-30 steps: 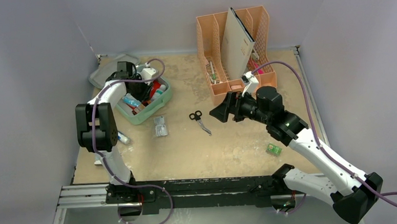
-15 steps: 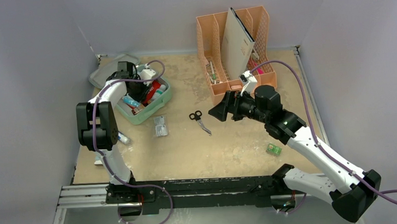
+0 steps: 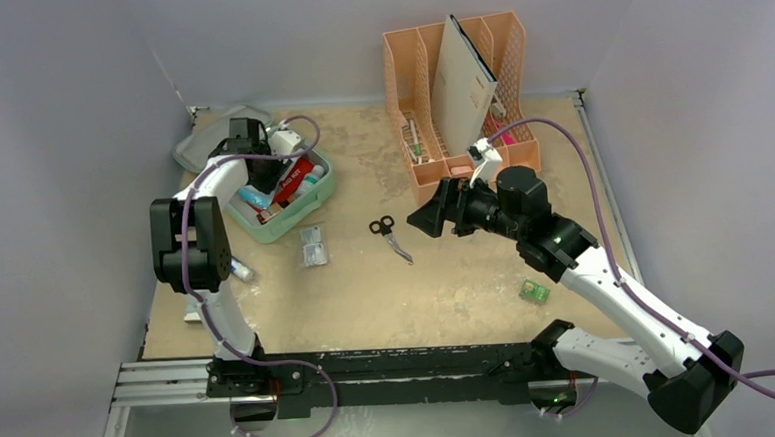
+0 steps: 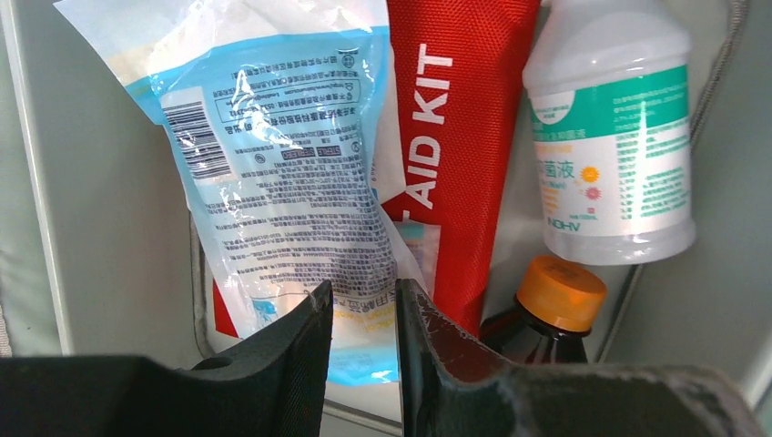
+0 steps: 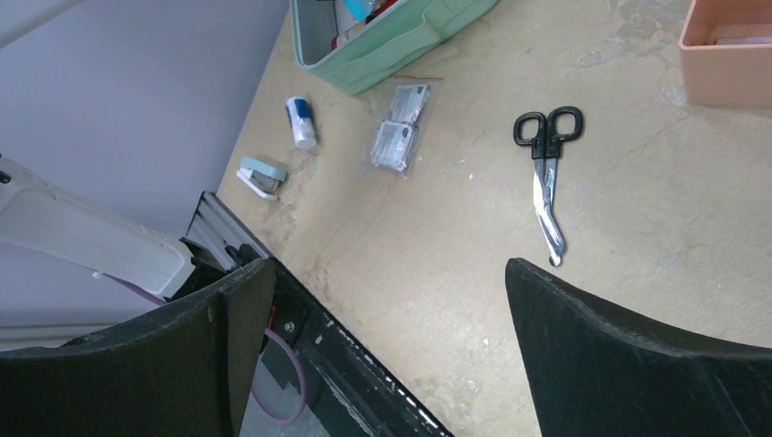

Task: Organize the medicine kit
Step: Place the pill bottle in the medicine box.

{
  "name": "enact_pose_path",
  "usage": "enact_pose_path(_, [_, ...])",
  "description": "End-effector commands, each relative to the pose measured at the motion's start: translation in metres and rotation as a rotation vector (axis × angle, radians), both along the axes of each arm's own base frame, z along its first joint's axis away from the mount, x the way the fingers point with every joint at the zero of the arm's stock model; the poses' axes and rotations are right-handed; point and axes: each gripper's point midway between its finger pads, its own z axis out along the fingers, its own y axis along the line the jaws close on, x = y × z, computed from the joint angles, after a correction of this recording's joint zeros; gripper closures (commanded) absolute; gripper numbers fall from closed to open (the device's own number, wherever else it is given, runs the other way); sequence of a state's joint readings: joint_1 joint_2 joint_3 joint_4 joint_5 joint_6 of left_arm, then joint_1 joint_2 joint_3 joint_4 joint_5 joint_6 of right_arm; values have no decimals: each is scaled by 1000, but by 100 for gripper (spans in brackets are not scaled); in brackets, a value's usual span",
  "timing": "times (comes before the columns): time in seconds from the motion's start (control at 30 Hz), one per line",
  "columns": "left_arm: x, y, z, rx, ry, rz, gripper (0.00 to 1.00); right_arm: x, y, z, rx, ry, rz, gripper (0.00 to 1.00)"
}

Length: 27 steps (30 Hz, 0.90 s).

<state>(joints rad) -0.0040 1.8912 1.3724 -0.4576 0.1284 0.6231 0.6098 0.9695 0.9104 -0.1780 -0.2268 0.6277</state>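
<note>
The mint-green medicine kit (image 3: 304, 223) stands open at the back left, its lid (image 3: 197, 146) lying behind it. My left gripper (image 3: 266, 173) reaches down into the kit. In the left wrist view its jaws (image 4: 361, 287) stand a narrow gap apart over the end of a blue-and-white packet (image 4: 273, 155), gripping nothing that I can see. Beside the packet lie a red first-aid pouch (image 4: 455, 137), a white bottle (image 4: 610, 137) and a brown bottle with an orange cap (image 4: 564, 291). My right gripper (image 3: 419, 220) hovers wide open above mid-table, empty (image 5: 387, 264).
Black-handled scissors (image 3: 389, 236) lie mid-table, with foil blister packs (image 3: 313, 245) to their left. A small blue-and-white tube (image 3: 241, 271) and a pale stapler-like item (image 3: 191, 311) sit near the left edge. A small green box (image 3: 535, 291) lies right. The peach file organizer (image 3: 457, 95) stands at the back.
The left gripper has shifted slightly inside the kit, and more of the red pouch shows. The right gripper has stayed in place, still wide open.
</note>
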Motion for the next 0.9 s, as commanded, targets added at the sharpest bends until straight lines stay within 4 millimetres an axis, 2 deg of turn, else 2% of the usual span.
enact_pose_path(0.0, [22, 7, 10, 33, -68, 12, 71, 2, 1, 20, 20, -36, -2, 1])
enact_pose_path(0.33, [30, 14, 16, 63, -96, 40, 71, 2, -2, 17, 0, -17, -21, 1])
enact_pose_path(0.63, [44, 12, 46, 39, -197, 58, 68, 1, -9, 16, -16, -2, -52, 1])
enact_pose_path(0.73, [39, 0, 60, -34, -218, 52, 62, 2, -16, 8, -44, 37, -93, 1])
enact_pose_path(0.87, [27, -12, 91, -94, -273, 78, 56, 3, -15, 0, -64, 54, -89, 1])
